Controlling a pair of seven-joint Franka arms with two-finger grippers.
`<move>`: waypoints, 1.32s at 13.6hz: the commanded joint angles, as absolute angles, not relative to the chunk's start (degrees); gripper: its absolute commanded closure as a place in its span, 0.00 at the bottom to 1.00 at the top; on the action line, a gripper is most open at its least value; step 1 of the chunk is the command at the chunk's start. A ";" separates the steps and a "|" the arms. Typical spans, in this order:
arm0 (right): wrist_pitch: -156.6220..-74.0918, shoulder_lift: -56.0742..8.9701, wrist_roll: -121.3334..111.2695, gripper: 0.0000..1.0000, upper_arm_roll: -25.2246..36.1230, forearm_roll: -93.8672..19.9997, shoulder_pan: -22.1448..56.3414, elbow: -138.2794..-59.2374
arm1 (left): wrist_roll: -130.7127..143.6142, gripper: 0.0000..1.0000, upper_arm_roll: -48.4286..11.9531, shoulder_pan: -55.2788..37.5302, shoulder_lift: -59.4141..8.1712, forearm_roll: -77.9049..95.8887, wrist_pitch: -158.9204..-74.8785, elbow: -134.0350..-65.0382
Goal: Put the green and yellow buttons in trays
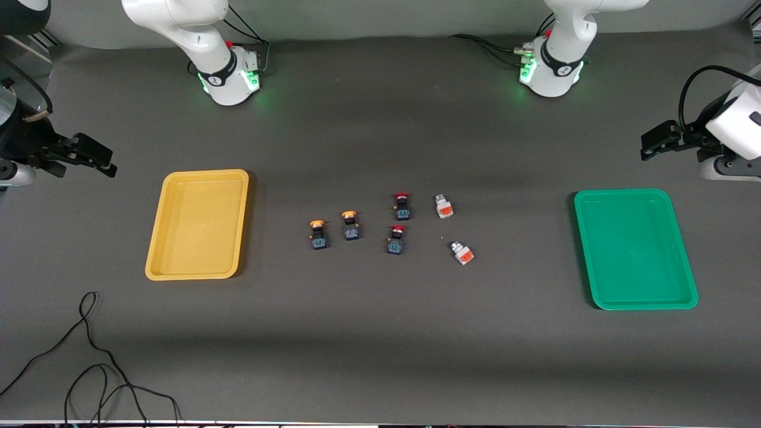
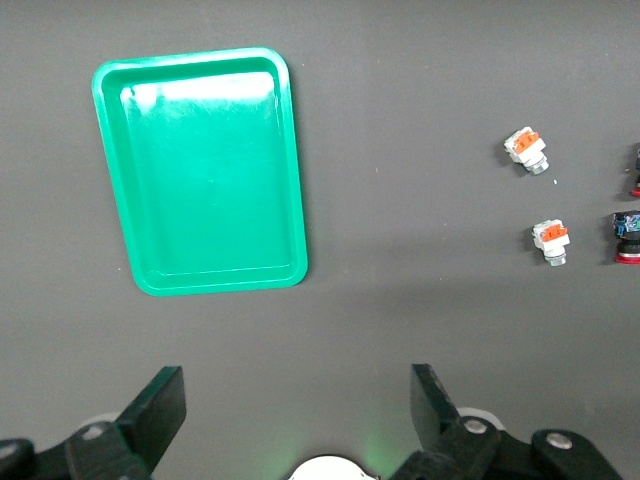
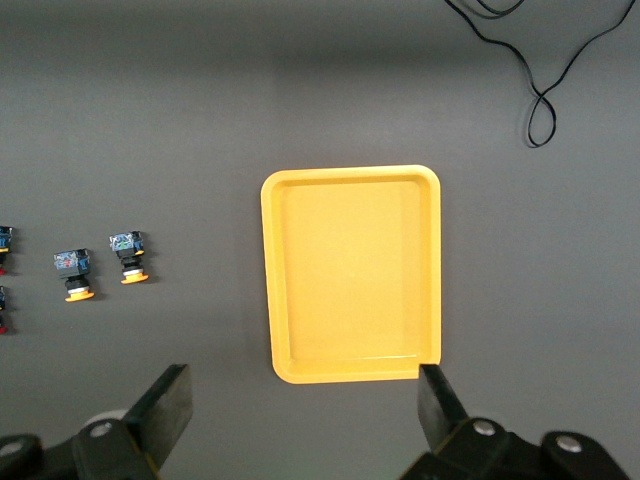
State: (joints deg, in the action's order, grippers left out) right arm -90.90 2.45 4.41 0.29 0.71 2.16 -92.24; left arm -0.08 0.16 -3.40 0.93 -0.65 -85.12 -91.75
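The yellow tray [image 1: 198, 224] lies toward the right arm's end of the table, the green tray [image 1: 635, 249] toward the left arm's end; each has its long axis running from the robots' bases toward the front camera, and neither holds anything.

Between the trays, near the table's middle, lie six switches. The two yellow-capped switches [image 1: 318, 234] sit side by side closest to the yellow tray, each with its cap toward the robots' bases and its black body toward the front camera. Next come the two red-capped switches [image 1: 402, 205], one nearer the front camera than the other, pointing the same way. The two white-bodied switches [image 1: 443, 206] lie closest to the green tray, well apart from it, tilted with silver tops toward the bases and orange faces showing; the second is nearer the front camera.

The right gripper [image 3: 300, 400] hangs above bare table just beside the yellow tray's rim, fingers spread wide, holding nothing. The left gripper [image 2: 298, 405] hangs above bare table near the green tray, likewise spread wide and gripping nothing.

A black cable [image 1: 95, 362] trails across the table's near corner.
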 commanded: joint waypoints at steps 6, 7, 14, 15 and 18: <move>-89.65 1.76 5.63 0.00 -0.53 1.23 1.49 -90.97 | -0.97 0.00 0.44 -3.43 1.76 -0.44 -85.61 -92.02; -89.65 1.58 5.36 0.00 -0.53 1.23 1.49 -91.14 | -1.05 0.00 0.44 -3.60 1.93 -0.44 -84.82 -91.59; -89.83 1.23 4.75 0.00 -1.93 3.24 1.49 -93.25 | -1.05 0.00 0.09 -4.04 0.71 -1.23 -84.82 -91.41; -89.82 1.23 4.92 0.00 -2.11 3.77 1.49 -93.25 | -1.05 0.00 -0.09 -3.96 0.79 -1.23 -84.64 -91.32; -89.30 -1.30 5.28 0.00 -2.20 3.69 1.50 -90.98 | -1.14 0.00 -0.09 -4.48 0.70 -1.32 -84.64 -91.49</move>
